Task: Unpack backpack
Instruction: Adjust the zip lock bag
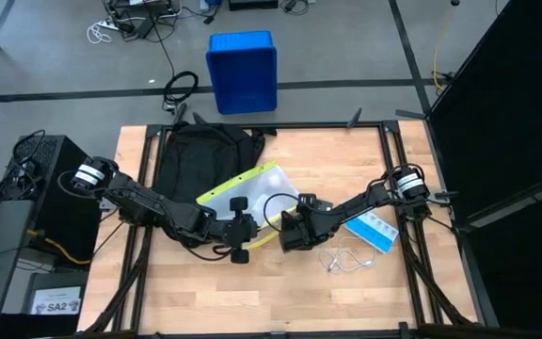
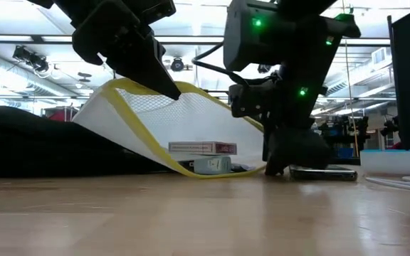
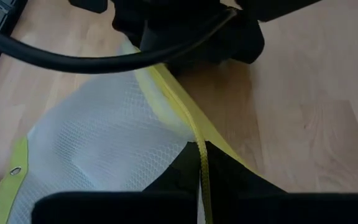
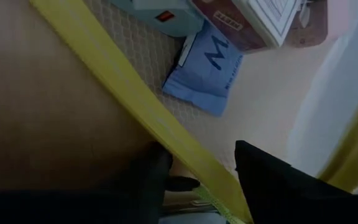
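Left gripper is clamped on the yellow edge band of a white mesh pouch, lifting that edge off the table; low view shows the pouch mouth held up like a tent. Right gripper sits at the pouch's near right corner, fingers part open and straddling the yellow band — one finger either side of it in the right wrist view. I can't tell whether they're pinching it.

Counts I see: one backpack, lying flat at the far left of the table, black, behind the pouch. One mesh pouch. Inside it: a flat box stacked on a smaller pale box, plus one blue packet. On the table right of the right arm: one blue-and-white packet and one coiled white cable.

Both arms reach in low from the table's sides, elbows bent, wrists meeting near centre. One blue bin sits on the floor beyond the far edge.
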